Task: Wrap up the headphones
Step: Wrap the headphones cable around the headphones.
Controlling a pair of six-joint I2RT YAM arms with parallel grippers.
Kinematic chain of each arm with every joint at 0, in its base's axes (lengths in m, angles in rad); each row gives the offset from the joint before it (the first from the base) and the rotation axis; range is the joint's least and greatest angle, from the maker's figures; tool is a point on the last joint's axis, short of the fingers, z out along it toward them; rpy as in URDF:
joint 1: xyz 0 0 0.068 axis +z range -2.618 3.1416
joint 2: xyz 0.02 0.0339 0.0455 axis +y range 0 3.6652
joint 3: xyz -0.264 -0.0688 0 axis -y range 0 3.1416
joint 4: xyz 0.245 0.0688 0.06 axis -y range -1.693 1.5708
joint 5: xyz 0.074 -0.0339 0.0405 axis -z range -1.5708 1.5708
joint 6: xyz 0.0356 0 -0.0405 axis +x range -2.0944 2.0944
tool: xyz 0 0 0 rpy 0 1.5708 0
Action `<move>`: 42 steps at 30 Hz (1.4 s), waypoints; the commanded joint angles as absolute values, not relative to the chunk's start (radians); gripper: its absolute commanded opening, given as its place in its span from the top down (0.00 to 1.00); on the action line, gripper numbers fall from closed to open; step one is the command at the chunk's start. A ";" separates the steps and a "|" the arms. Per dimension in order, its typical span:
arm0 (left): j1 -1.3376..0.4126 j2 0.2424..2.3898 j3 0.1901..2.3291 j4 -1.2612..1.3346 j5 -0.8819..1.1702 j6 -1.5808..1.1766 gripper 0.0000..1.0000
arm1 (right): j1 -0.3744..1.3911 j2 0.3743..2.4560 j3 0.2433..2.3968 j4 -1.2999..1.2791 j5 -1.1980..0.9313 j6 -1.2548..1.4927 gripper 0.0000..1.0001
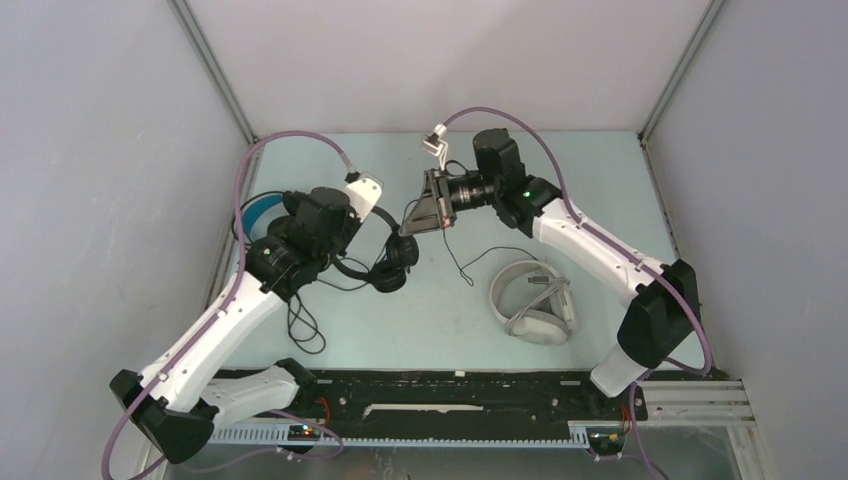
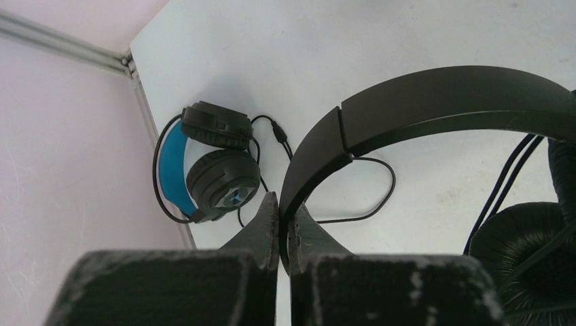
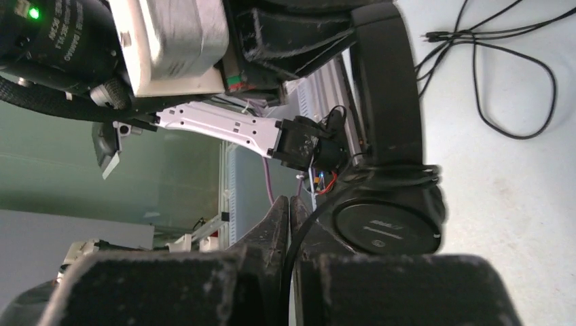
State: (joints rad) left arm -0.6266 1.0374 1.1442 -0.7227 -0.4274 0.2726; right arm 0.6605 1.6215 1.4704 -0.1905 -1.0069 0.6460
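My left gripper (image 2: 285, 210) is shut on the headband (image 2: 441, 95) of the thin black on-ear headset (image 1: 392, 265) and holds it over the table's left middle. In the top view this gripper (image 1: 338, 255) sits mostly under its own wrist. My right gripper (image 3: 292, 204) is shut on this headset's thin black cable right beside an earcup (image 3: 387, 227), and it also shows in the top view (image 1: 408, 228). The bulky black headset with blue lining (image 2: 210, 163) lies by the left wall (image 1: 262, 212). The white over-ear headset (image 1: 533, 300) lies at the right.
Loose black cable (image 1: 460, 262) trails on the table between the held headset and the white one. More cable loops (image 1: 305, 325) lie near the left arm. Grey walls enclose the table on three sides. A black rail (image 1: 450, 395) runs along the near edge.
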 commanded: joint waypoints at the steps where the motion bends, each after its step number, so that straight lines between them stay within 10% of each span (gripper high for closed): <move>1: -0.587 1.061 1.203 -0.700 -0.486 0.113 1.00 | 0.731 1.626 1.459 0.037 -0.994 0.761 0.94; 17: -0.461 1.123 1.340 -0.749 -0.401 -0.322 1.00 | 0.860 1.561 1.373 -0.090 -0.641 0.441 0.94; 42: -0.428 0.993 1.407 -0.738 -0.232 -0.562 1.00 | 0.936 1.532 0.836 0.586 -0.373 0.121 0.80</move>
